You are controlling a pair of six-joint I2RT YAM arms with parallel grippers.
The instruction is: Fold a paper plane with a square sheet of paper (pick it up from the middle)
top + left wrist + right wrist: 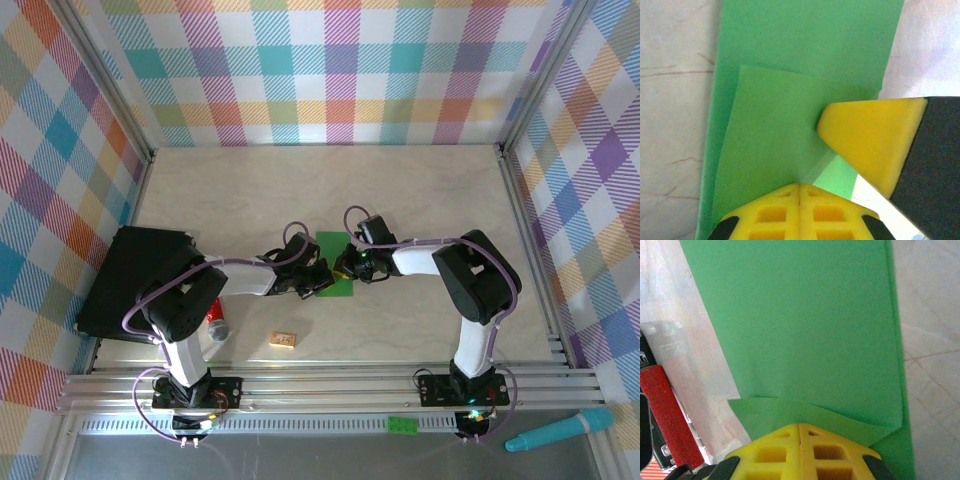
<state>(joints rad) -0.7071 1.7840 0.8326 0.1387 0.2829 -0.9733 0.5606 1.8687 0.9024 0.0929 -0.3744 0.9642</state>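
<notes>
The square sheet of paper (335, 248) is bright green and lies mid-table, partly folded. In the left wrist view a flap of it (775, 130) lifts off the lower layer (810, 40) and runs up into the tips of my left gripper (800, 186), which is shut on its near edge. My right gripper (352, 266) comes in from the right, and one of its yellow fingers (870, 140) touches the flap's right corner. In the right wrist view, that gripper (800, 426) is shut, tips resting on a narrow curled fold (805, 415) of the sheet (800, 315).
A black pad (130, 280) lies at the left. A red-handled tool (215, 325) (665, 415) and a small wooden block (283, 340) sit in front of the left arm. A green brick (403, 425) and a teal pen (560, 430) rest on the front rail.
</notes>
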